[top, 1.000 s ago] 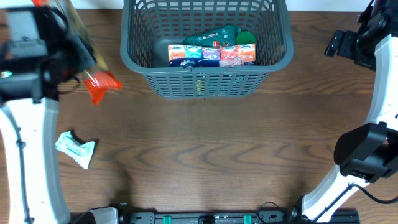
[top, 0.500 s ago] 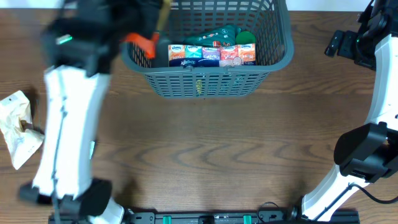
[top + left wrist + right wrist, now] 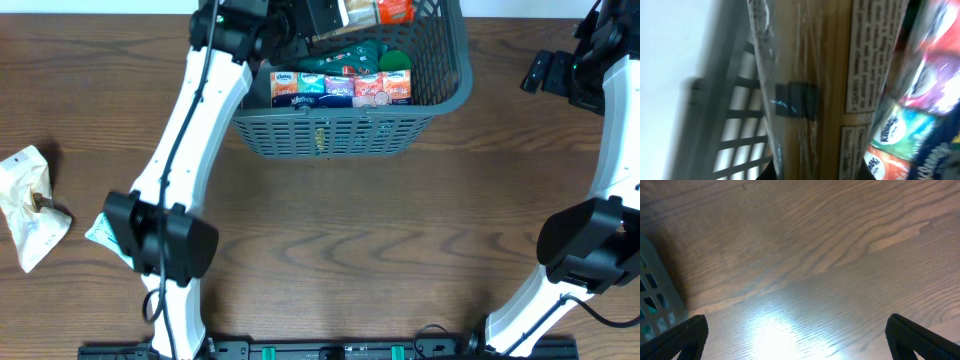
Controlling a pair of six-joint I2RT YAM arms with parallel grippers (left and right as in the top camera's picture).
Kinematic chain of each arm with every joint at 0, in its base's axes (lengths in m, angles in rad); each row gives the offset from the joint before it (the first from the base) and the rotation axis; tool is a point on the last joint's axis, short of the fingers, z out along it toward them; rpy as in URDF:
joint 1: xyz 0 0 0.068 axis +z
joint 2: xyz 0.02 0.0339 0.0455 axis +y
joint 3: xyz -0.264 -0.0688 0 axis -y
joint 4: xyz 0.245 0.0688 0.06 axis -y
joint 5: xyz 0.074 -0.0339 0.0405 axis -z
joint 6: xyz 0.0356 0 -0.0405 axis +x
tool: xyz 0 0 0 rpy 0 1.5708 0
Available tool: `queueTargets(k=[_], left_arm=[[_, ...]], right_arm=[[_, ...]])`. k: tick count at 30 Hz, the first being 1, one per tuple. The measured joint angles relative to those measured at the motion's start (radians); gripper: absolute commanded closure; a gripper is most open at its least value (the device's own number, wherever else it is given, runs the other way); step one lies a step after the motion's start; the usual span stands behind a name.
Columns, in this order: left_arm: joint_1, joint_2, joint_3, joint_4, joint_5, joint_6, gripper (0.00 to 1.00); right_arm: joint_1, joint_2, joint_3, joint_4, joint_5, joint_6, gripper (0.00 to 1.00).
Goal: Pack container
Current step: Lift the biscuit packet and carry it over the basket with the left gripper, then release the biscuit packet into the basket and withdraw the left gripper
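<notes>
The container (image 3: 340,135) is a dark grey slotted basket at the table's far middle. It holds a row of tissue packs (image 3: 340,88) and green packets (image 3: 395,60). My left gripper (image 3: 325,15) is over the basket's back left part, shut on a clear spaghetti packet (image 3: 385,10) with an orange end. In the left wrist view the packet (image 3: 810,60) fills the frame, between the basket wall (image 3: 730,125) and the tissue packs (image 3: 895,135). My right gripper (image 3: 545,70) is open and empty over bare table (image 3: 797,335), right of the basket's corner (image 3: 655,295).
A crumpled white bag (image 3: 30,205) lies at the table's left edge. A small white-and-teal packet (image 3: 103,232) lies by the left arm's base, partly hidden by it. The right arm stands along the right edge.
My left arm has swung from the table's left side to over the basket, carrying the spaghetti packet. The white bag at the left has come into view. The right arm has not moved.
</notes>
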Motion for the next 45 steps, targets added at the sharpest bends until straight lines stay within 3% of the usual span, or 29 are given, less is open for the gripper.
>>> queueTargets(k=[12, 13, 15, 16, 18, 24, 30, 34, 38, 45], left_arm=[[0.016, 0.218, 0.000, -0.002, -0.011, 0.029, 0.94], [0.016, 0.224, 0.000, -0.003, -0.010, 0.029, 0.91], [0.016, 0.228, 0.000, -0.007, -0.010, 0.031, 0.66], [0.016, 0.228, 0.000, -0.009, -0.009, 0.029, 0.62], [0.016, 0.228, 0.002, -0.004, -0.006, 0.029, 0.60], [0.016, 0.227, 0.005, -0.005, -0.003, 0.021, 0.45], [0.012, 0.153, 0.005, -0.049, -0.003, -0.002, 0.39], [0.005, 0.013, 0.005, -0.057, -0.003, -0.082, 0.33], [0.000, -0.188, 0.008, -0.048, -0.033, -0.235, 0.26], [0.006, -0.427, 0.030, -0.176, -0.306, -0.552, 0.12]], right_arm=[[0.000, 0.000, 0.000, -0.002, -0.005, 0.000, 0.01], [0.000, 0.000, 0.000, -0.002, -0.005, 0.000, 0.01], [0.000, 0.000, 0.000, -0.003, -0.006, -0.001, 0.01], [0.000, 0.000, 0.000, -0.003, -0.006, -0.004, 0.01], [0.000, 0.000, 0.000, -0.004, -0.007, -0.005, 0.01], [0.000, 0.000, 0.000, -0.004, -0.007, -0.011, 0.01], [0.000, 0.000, 0.000, -0.005, -0.007, -0.023, 0.01], [0.000, 0.000, 0.000, -0.007, -0.007, -0.031, 0.01], [0.000, 0.000, 0.000, -0.007, -0.007, -0.032, 0.01], [0.000, 0.000, 0.000, -0.007, -0.008, -0.039, 0.01]])
